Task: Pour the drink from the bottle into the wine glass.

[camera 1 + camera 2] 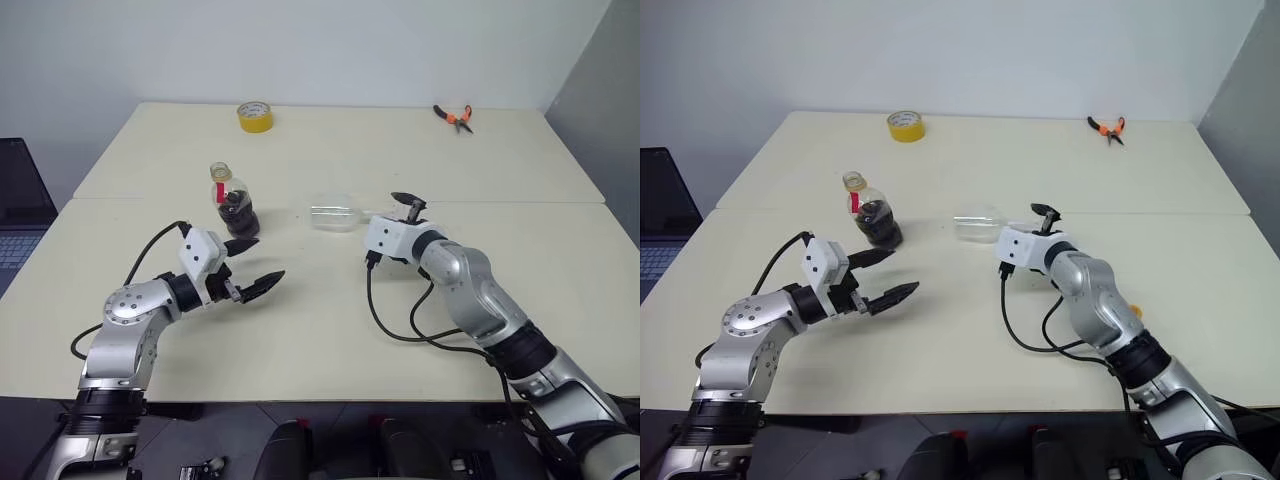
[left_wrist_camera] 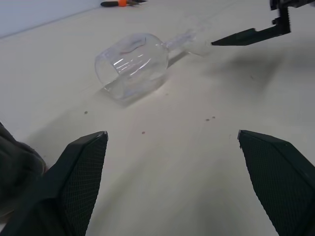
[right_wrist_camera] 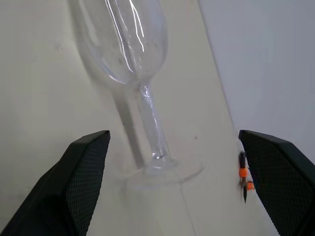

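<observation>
Wine glass [image 1: 335, 215]: lying on its side on the surface [image 1: 330, 330]. Bottle [image 1: 233, 205]: standing upright left of it. My left gripper [image 1: 250, 268] and right gripper [image 1: 408, 204]: jaws gaping wide, holding nothing.

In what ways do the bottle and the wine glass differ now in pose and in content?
The bottle stands upright on the table, while the wine glass lies on its side. The bottle holds dark liquid in its lower part; the wine glass is empty. The bottle carries a red label; the wine glass is plain. Both are clear, and neither is held.
</observation>
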Robot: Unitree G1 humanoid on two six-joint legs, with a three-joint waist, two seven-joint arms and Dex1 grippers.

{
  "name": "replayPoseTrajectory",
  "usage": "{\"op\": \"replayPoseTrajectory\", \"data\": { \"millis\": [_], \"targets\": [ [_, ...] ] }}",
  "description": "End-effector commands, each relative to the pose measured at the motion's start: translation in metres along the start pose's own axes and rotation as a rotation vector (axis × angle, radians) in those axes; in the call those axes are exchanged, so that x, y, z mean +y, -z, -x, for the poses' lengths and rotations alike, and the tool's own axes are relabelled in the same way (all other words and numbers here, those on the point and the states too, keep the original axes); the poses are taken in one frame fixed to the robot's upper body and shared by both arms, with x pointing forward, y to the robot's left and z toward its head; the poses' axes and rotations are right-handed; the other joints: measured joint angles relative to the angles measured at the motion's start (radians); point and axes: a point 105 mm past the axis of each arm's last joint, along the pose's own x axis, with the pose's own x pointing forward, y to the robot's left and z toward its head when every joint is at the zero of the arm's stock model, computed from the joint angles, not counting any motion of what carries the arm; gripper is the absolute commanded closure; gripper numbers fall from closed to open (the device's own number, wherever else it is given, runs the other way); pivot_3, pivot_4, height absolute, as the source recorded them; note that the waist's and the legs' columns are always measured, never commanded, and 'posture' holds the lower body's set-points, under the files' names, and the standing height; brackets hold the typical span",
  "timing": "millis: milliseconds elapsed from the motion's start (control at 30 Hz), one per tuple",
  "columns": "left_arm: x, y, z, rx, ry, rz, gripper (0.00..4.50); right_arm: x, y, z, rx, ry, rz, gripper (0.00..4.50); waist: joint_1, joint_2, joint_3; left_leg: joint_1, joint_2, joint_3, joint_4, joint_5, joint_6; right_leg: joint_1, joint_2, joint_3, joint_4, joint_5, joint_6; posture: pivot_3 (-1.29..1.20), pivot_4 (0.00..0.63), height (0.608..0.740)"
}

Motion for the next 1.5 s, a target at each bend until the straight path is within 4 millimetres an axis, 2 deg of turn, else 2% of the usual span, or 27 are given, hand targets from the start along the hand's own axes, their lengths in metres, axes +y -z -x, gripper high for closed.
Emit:
{"op": "replayPoseTrajectory", "data": {
  "millis": [33,333,500,600,933,967,1067,1167,1333,1467,1500],
  "targets": [
    [0.001,-0.01,-0.003,-0.033,0.007,-0.029,0.0,-0.011,-0.01,-0.01,-0.021,0.057,0.046,0.02,0.0,0.0,0.0,0.0,0.0,0.0,0.0,0.0,0.0,0.0,0.0,0.0,0.0,0.0,0.0,0.0,0.15,0.74],
    [0.001,-0.008,-0.008,-0.043,0.011,-0.033,0.0,0.002,-0.006,-0.056,0.017,0.032,0.127,0.02,-0.004,0.0,0.0,0.0,0.0,0.0,0.0,0.001,-0.001,-0.001,0.0,0.0,0.0,0.0,0.0,0.0,0.15,0.74],
    [0.0,-0.007,-0.008,-0.046,0.006,-0.036,0.0,0.005,0.0,-0.07,0.039,0.028,0.16,0.02,-0.006,0.0,0.0,0.0,0.0,0.001,0.0,0.001,-0.001,-0.001,0.0,0.001,0.001,0.0,0.0,0.0,0.15,0.74],
    [0.0,-0.007,-0.008,-0.048,0.002,-0.037,0.0,0.003,-0.003,-0.073,0.029,0.037,0.157,0.63,-0.006,0.0,0.0,0.0,0.0,0.001,0.0,0.001,-0.001,-0.001,0.0,0.0,0.001,0.0,0.0,0.0,0.15,0.74],
    [0.0,-0.009,-0.01,-0.051,-0.005,-0.032,0.0,-0.002,-0.015,-0.071,-0.017,0.055,0.139,4.22,-0.006,0.0,0.0,0.0,0.0,0.001,-0.001,0.0,-0.001,-0.001,0.0,0.001,0.001,0.0,0.0,0.0,0.15,0.74],
    [0.0,-0.011,-0.011,-0.053,-0.004,-0.032,0.0,-0.004,-0.016,-0.07,-0.019,0.062,0.131,4.34,-0.006,0.0,0.0,0.0,0.0,0.001,0.0,0.0,-0.001,-0.001,0.0,0.001,0.001,0.0,0.0,0.0,0.15,0.74],
    [-0.001,-0.012,-0.011,-0.055,-0.003,-0.029,0.0,-0.011,-0.02,-0.067,-0.03,0.084,0.114,4.34,-0.006,0.0,0.0,0.0,0.0,0.001,0.0,0.0,-0.001,-0.001,0.0,0.001,0.001,0.0,0.0,0.0,0.15,0.74],
    [0.0,-0.011,-0.009,-0.056,-0.013,-0.02,0.0,-0.022,-0.027,-0.06,-0.057,0.12,0.035,4.34,-0.005,0.0,0.0,0.0,0.0,0.001,-0.001,0.0,0.0,-0.001,0.0,0.001,0.001,0.0,0.0,0.0,0.15,0.74],
    [0.009,-0.009,-0.001,-0.066,-0.076,-0.008,0.0,-0.035,-0.036,-0.03,-0.202,0.174,-0.34,4.34,-0.003,0.0,0.0,-0.002,0.0,-0.001,0.0,0.0,0.0,-0.001,0.0,0.0,0.0,0.0,0.0,0.0,0.15,0.74],
    [0.009,-0.008,0.002,-0.078,-0.073,0.023,0.0,-0.029,-0.04,-0.011,-0.346,0.14,-0.639,4.34,-0.003,0.0,0.0,-0.002,0.0,-0.001,0.0,0.0,0.0,-0.001,-0.001,-0.001,0.001,0.0,0.0,0.0,0.15,0.74],
    [0.007,-0.008,0.003,-0.08,-0.051,0.05,0.0,-0.022,-0.038,-0.005,-0.391,0.115,-0.737,4.34,-0.003,0.0,0.0,-0.002,0.0,-0.001,0.0,0.0,0.0,-0.001,-0.001,-0.001,0.001,0.0,0.0,0.0,0.15,0.74]
  ]
}}
